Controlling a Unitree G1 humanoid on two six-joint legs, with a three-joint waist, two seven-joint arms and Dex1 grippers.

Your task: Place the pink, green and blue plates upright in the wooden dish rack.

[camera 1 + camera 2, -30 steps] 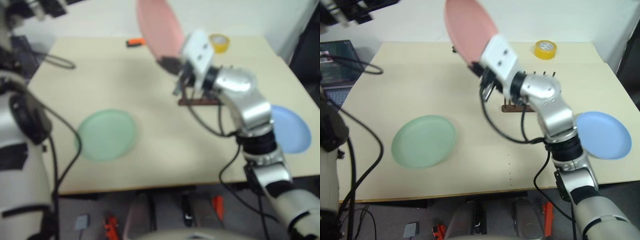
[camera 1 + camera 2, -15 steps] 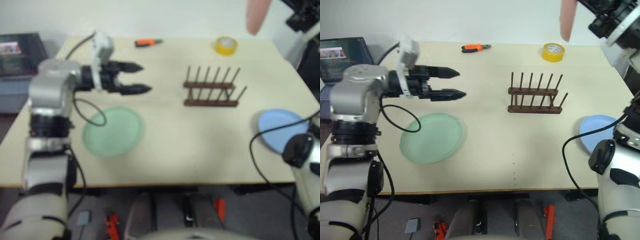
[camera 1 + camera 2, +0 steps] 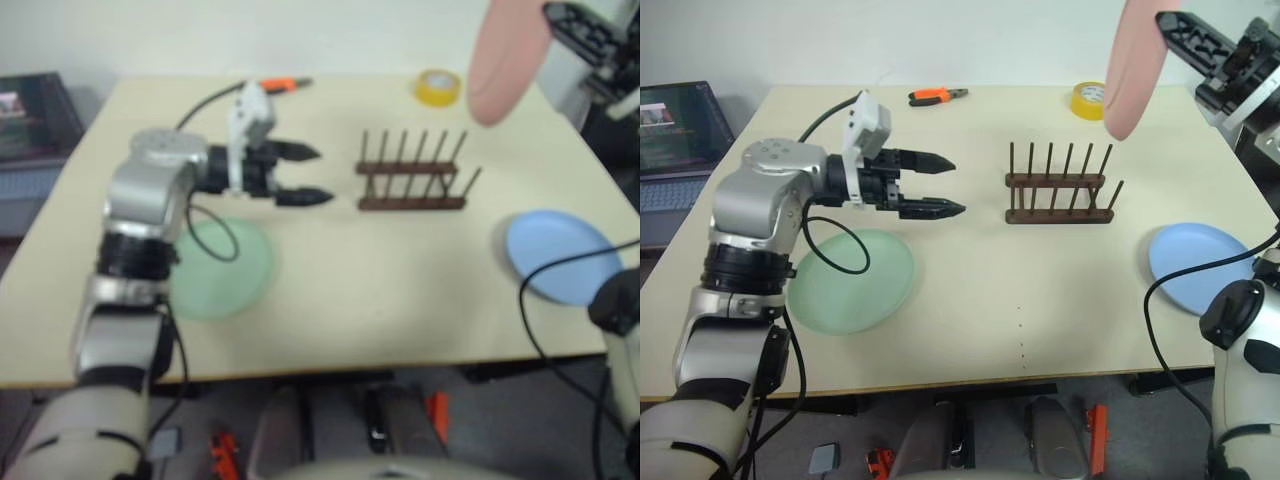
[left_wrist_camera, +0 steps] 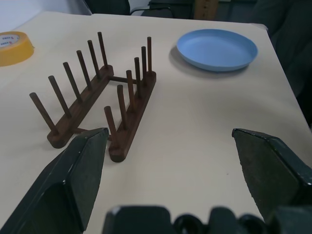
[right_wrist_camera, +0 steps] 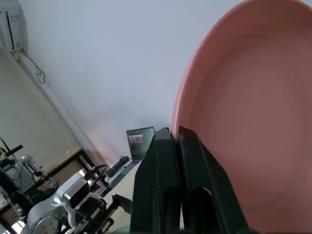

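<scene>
In the head views the right hand is raised high, clamped on the rim of the pink plate, which hangs edge-down in the air above and beyond the far right end of the wooden dish rack. The left hand, fingers apart and empty, points across the tabletop at the rack, near its end; the green plate lies flat below and behind it, the blue plate flat under the right arm.

The left wrist view shows the rack ahead between spread fingers, every slot empty.

The right wrist view shows the fingers shut on the pink rim.

This looks like the first plate's carry; next, lower it edge-first between two peg pairs, perhaps with the left hand steadying.
</scene>
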